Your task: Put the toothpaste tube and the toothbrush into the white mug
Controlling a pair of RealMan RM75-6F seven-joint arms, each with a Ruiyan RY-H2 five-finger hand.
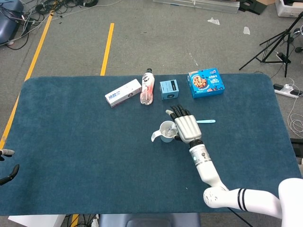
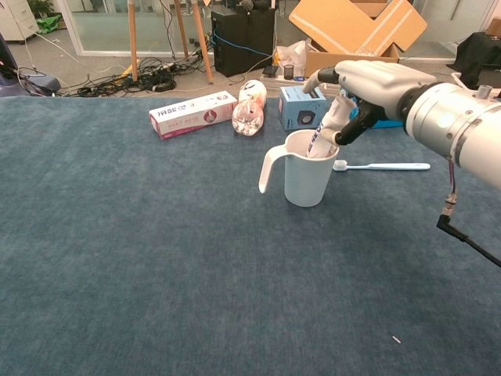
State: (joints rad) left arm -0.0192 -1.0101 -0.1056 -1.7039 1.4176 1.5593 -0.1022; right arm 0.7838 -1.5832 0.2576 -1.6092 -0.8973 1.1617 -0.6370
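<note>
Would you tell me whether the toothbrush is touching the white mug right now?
Apart. The chest view shows the toothbrush head right at the white mug's outline, but lying on the blue table behind its base.

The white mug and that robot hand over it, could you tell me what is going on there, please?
The right hand hovers over the white mug with the toothpaste tube standing tilted in the mug, its top near the fingers. Whether the hand still grips it is unclear. The toothbrush lies on the blue table just beyond the mug, not yet picked up. The left hand waits at the table's edge.
</note>
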